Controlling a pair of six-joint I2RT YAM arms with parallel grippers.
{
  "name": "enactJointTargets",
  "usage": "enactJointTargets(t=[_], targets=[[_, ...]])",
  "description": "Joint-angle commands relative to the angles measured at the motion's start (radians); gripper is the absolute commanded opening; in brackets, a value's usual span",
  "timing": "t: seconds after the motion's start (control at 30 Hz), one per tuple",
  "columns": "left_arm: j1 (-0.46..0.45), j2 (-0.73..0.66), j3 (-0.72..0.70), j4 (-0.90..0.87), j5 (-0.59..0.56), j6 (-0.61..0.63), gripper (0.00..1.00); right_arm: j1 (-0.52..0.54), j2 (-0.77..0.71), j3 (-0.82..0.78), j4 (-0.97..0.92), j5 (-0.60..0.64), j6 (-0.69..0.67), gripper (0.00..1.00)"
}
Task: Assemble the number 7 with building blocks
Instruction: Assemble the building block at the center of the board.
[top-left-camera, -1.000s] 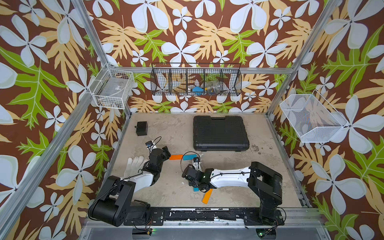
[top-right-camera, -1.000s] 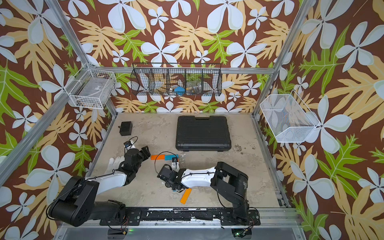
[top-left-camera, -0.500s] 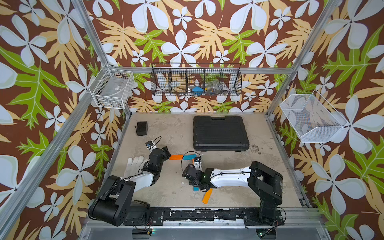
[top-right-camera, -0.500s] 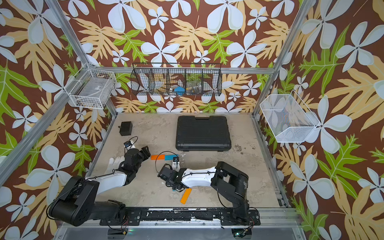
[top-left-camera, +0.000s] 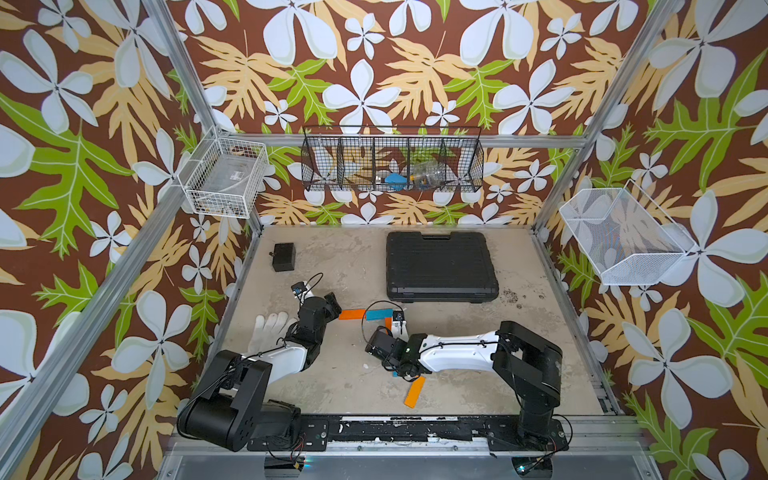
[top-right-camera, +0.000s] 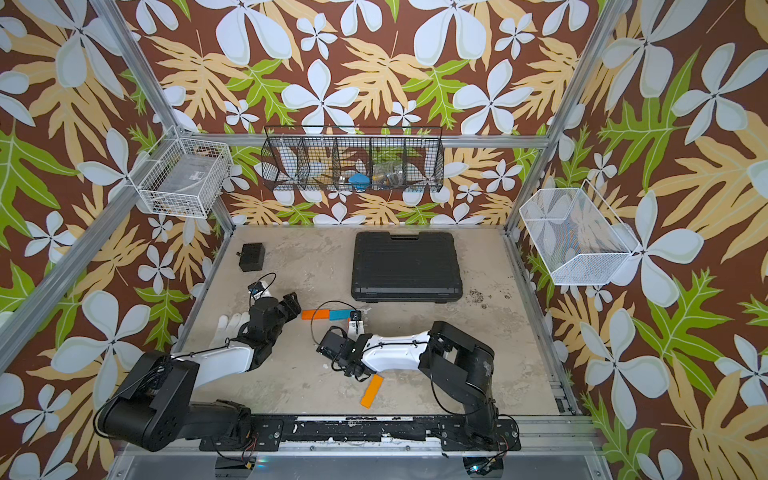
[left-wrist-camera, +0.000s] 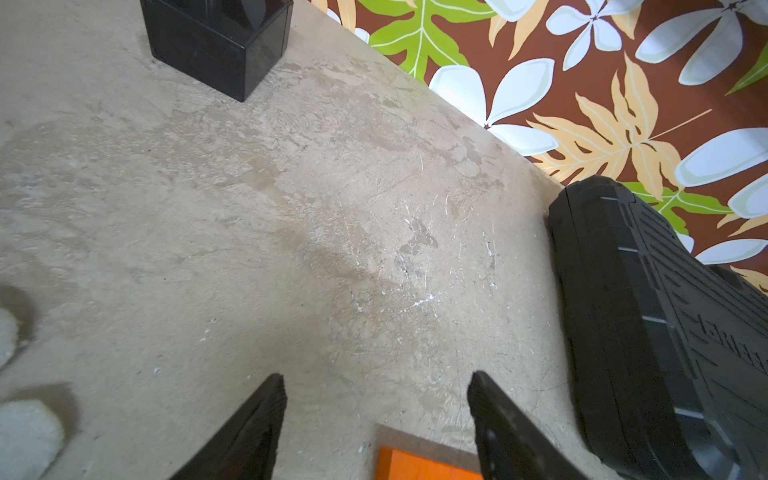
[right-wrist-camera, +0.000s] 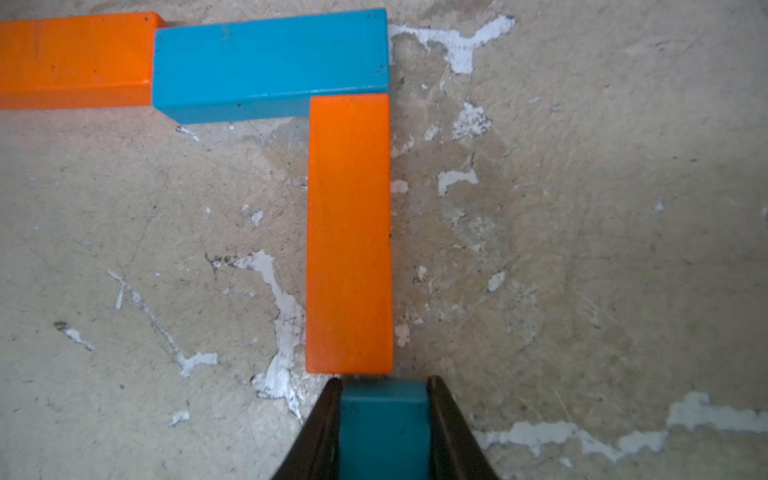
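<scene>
7 (top-right-camera: 338, 314) is roughly three-fifths built on the table (right-wrist-camera: 582, 249).

Done: top orange block (right-wrist-camera: 75, 58) and top blue block (right-wrist-camera: 270, 62) lie end to end and touching as the top bar. The seam is slightly stepped, not perfectly flush. Stem orange block (right-wrist-camera: 349, 232) sits square under the far end of top blue and touches it.

In hand: my right end effector (right-wrist-camera: 384, 380) is clamped on the second blue block (right-wrist-camera: 384, 432). It's lined up with the stem, its end right at the stem orange's free end. I can't tell if it's down on the table. I'd call this placement nearly done, with release to go.

Left: last orange block (top-left-camera: 414, 391) lies loose and skewed near the table's front edge, beside the right arm and well apart from the figure. It needs picking up and adding below the blue.

Left end effector (left-wrist-camera: 374, 376) is parted and empty, jaws either side of the top orange's outer end. It isn't squeezing it, as far as I can see.
</scene>
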Motion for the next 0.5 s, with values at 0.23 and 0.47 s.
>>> enactJointTargets(t=[0.23, 0.47], targets=[[0.002, 0.002, 0.006, 0.006, 0.006, 0.005, 0.72, 0.012, 0.006, 0.008, -0.080, -0.083, 0.001, 0.29], [0.003, 0.004, 0.005, 0.006, 0.007, 0.003, 0.72, 0.028, 0.003, 0.037, -0.093, -0.085, -0.001, 0.47]])
